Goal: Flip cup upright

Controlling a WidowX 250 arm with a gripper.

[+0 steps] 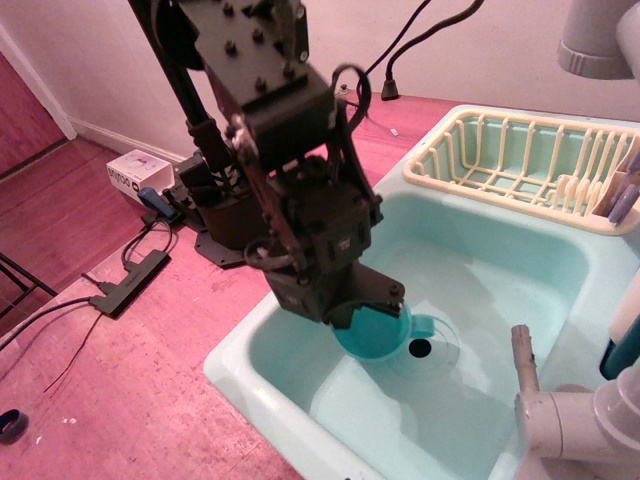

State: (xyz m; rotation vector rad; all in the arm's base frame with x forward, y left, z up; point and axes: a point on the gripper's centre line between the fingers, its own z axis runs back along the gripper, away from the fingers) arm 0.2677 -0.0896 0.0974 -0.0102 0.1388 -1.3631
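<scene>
Nearest, a grey faucet at the lower right. Beyond it, in the pale mint sink beside the drain, the teal cup, mouth facing up, handle pointing right, axis close to vertical. Directly above and left, the gripper, pinching the cup's near rim. Farthest back, a cream dish rack.

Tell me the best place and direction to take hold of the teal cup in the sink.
Grip the rim wall of the cup from above, opposite its handle, which juts right toward the drain. The mouth faces up, so one finger fits inside. The hand already sits there.
</scene>
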